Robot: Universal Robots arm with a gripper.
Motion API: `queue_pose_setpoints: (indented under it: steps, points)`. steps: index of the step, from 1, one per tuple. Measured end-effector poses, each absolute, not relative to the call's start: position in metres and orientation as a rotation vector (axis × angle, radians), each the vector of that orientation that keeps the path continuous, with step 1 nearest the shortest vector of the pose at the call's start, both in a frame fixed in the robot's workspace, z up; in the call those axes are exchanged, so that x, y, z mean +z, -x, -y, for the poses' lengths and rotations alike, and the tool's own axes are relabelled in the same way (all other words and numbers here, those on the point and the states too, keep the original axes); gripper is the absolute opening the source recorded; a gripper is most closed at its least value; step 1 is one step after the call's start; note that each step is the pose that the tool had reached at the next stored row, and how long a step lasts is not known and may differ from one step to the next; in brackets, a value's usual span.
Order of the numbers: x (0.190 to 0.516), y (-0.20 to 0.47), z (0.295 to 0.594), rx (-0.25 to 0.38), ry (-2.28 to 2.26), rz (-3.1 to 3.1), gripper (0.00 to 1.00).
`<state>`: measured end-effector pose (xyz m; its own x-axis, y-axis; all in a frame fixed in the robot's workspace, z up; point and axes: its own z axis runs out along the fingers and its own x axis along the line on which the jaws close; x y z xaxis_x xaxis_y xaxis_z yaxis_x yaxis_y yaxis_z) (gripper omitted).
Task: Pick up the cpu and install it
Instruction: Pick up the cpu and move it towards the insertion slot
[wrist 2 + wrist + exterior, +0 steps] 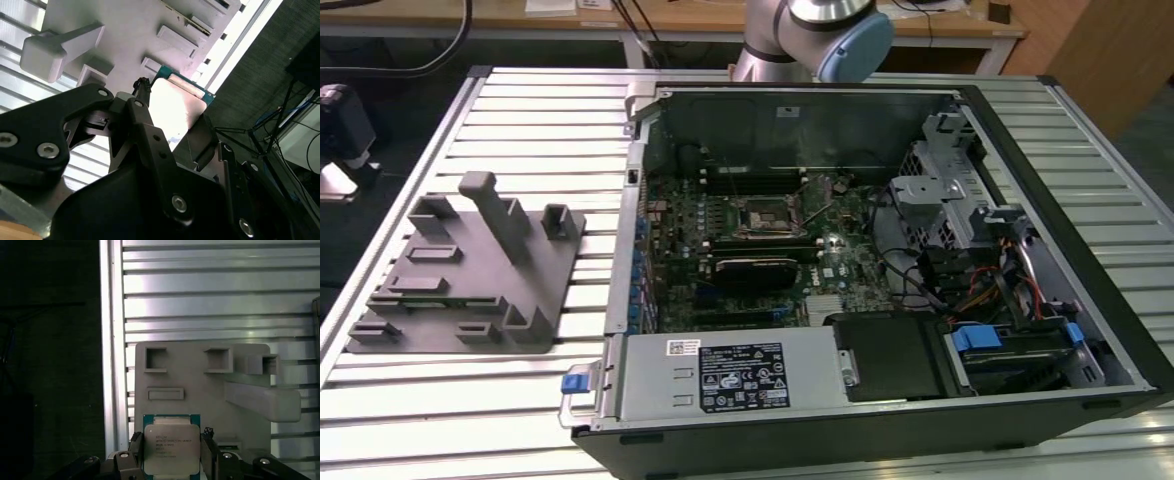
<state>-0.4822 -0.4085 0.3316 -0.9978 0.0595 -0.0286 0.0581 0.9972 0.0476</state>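
The cpu, a flat square chip with a silver top and a thin green rim, sits between my black fingers, one along each side edge. My gripper is shut on it, above the near edge of a grey holder block. In the second wrist view the cpu shines bright between the gripper fingers, over the same grey block. In the exterior view the open computer case lies on the table, and the black square socket shows on its green board.
The grey holder block with a tall post stands on the ribbed metal table at the exterior view's left of the case. Drive cages and cables crowd the case's right part. The arm's joint rises behind the case.
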Motion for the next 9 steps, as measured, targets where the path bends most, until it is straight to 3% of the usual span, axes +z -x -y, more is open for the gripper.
queue_pose_setpoints:
  steps: [9]
  points:
    - [0.345, 0.482, 0.409, 0.073, -0.091, -3.109, 0.54]
